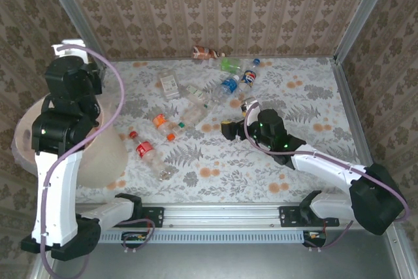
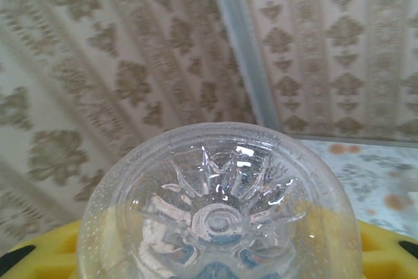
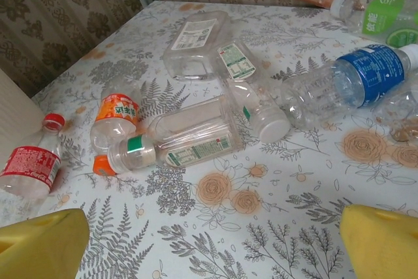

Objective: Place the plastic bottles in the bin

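A clear plastic bottle [image 2: 219,213] faces the left wrist camera base-first, and my left gripper [image 2: 219,259] is shut on it, yellow fingers [image 2: 385,253] on both sides. In the top view the left arm [image 1: 68,89] is raised over the pale bin [image 1: 104,155] at the left. My right gripper [image 1: 238,119] hangs open over the mat, its yellow fingertips [image 3: 39,243] wide apart around bare cloth [image 3: 212,246]. Ahead of it lie a green-banded clear bottle [image 3: 189,138], an orange-label bottle [image 3: 117,112], a red-label bottle [image 3: 29,168] and a blue-label bottle [image 3: 366,76].
More bottles lie toward the back wall: a flat clear one [image 1: 170,86], a green-label one [image 1: 232,65] and a brownish one [image 1: 206,52]. Metal frame posts [image 1: 356,14] and patterned walls close in the table. The floral cloth in front of the right gripper [image 1: 215,168] is bare.
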Available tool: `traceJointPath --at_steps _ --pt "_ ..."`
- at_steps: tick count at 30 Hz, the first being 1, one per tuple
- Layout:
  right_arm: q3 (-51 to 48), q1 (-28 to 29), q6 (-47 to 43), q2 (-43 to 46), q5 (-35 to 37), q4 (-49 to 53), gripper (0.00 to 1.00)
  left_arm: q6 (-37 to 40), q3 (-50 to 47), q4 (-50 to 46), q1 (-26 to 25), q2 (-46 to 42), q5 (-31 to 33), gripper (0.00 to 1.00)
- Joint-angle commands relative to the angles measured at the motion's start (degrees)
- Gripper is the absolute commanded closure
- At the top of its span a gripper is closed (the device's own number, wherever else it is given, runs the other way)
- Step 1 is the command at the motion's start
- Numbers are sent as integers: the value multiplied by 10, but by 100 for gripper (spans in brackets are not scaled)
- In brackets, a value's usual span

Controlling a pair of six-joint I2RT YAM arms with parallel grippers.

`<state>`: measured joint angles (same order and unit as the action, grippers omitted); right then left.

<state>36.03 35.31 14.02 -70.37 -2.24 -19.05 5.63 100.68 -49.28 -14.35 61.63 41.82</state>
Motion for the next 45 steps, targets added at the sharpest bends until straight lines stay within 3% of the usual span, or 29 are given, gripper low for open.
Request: traceJointPath --at_steps 1,8,15,22,29,45 --pt "18 4 -10 -7 -15 -5 0 -18 -14 -16 58 -11 11 48" --pt "16 6 -17 -3 -16 4 0 -90 -64 -96 195 -38 -112 48" --pt "15 6 -22 -6 -22 5 0 -78 -161 -130 310 -63 -202 48" --pt "17 7 -24 -13 -27 4 0 -68 -233 -126 319 -111 -187 44" --pt "20 8 -22 -17 -29 6 0 -78 -230 -137 320 -102 -208 32" --pt "27 12 -24 -24 -24 15 0 -118 -172 -131 318 -113 -404 16"
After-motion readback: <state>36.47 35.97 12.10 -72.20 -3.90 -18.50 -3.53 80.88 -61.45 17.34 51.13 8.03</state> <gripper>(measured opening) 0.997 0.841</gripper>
